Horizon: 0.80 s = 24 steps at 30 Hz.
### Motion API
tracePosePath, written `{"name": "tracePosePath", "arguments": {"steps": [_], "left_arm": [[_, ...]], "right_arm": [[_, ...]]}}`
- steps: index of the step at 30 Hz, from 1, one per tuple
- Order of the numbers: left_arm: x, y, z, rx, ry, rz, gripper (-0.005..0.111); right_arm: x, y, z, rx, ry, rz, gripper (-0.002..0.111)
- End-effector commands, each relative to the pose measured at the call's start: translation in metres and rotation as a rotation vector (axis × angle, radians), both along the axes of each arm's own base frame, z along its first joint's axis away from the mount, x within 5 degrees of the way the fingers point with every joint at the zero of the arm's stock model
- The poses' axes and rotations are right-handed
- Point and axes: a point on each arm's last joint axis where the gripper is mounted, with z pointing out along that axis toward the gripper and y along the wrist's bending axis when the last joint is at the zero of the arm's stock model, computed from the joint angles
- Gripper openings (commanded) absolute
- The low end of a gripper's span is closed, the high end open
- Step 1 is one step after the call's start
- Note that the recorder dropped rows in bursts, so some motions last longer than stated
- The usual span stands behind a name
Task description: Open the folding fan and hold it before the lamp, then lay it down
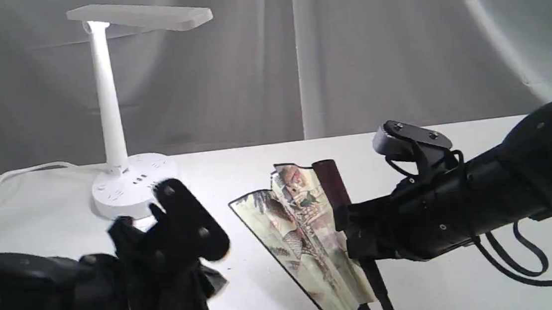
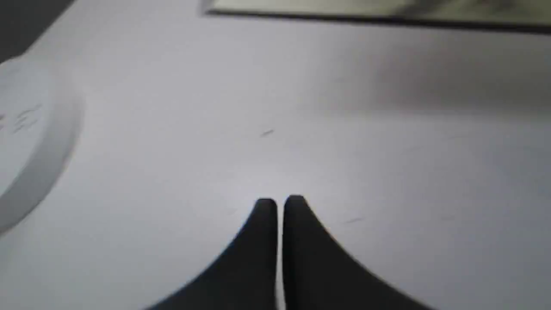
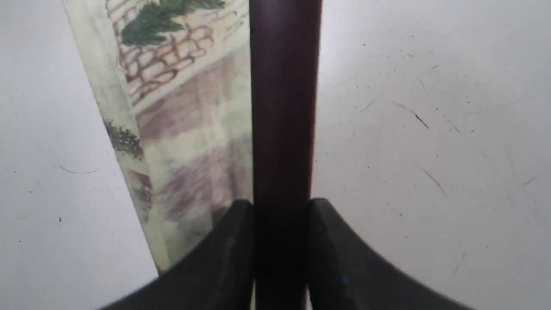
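Note:
The folding fan point(image 1: 298, 233) is partly spread at the middle of the white table, its painted cream leaf point(image 3: 185, 129) showing a few folds beside the dark maroon outer rib point(image 3: 282, 107). My right gripper point(image 3: 280, 206) is shut on that rib, reaching in from the right point(image 1: 350, 231). The white lamp point(image 1: 112, 114) stands at the back left, its round base point(image 2: 26, 142) near my left arm. My left gripper point(image 2: 280, 202) is shut on nothing above bare table, left of the fan's black edge point(image 2: 379, 19).
The lamp's white cord point(image 1: 8, 181) runs off the left of the table point(image 1: 267, 285). A grey curtain hangs behind. My right arm's black cable point(image 1: 525, 263) loops over the table at the right.

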Motion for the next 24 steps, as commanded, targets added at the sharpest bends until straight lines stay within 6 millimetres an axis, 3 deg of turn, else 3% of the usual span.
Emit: {"name": "tracePosePath", "arguments": {"steps": [1, 3, 5, 8, 12, 15, 20, 24], "left_arm": [[-0.032, -0.024, -0.004, -0.041, 0.045, -0.344, 0.0], [-0.041, -0.028, -0.006, -0.076, 0.09, -0.328, 0.0], [-0.041, -0.024, -0.007, -0.164, 0.161, -0.067, 0.0], [-0.034, -0.001, -0.01, -0.227, 0.163, 0.358, 0.0], [-0.033, 0.023, -0.016, -0.041, 0.057, 0.449, 0.0], [-0.041, 0.021, -0.023, 0.054, 0.074, 0.266, 0.0], [-0.059, -0.005, -0.027, 0.058, 0.099, -0.261, 0.0], [-0.062, -0.008, -0.026, 0.035, 0.112, -0.297, 0.0]], "right_arm": [[-0.001, -0.001, 0.003, 0.004, -0.016, -0.003, 0.0], [-0.001, -0.001, 0.003, 0.003, -0.017, -0.002, 0.0], [-0.001, -0.001, 0.003, 0.003, -0.017, -0.002, 0.0], [-0.001, -0.001, 0.003, 0.003, -0.017, -0.002, 0.0], [-0.001, -0.001, 0.003, 0.001, -0.017, -0.001, 0.0], [0.0, -0.002, 0.003, -0.003, -0.024, -0.008, 0.0], [0.0, -0.002, 0.003, -0.004, -0.027, -0.01, 0.0], [0.0, -0.002, 0.003, -0.004, -0.027, -0.01, 0.0]]}}
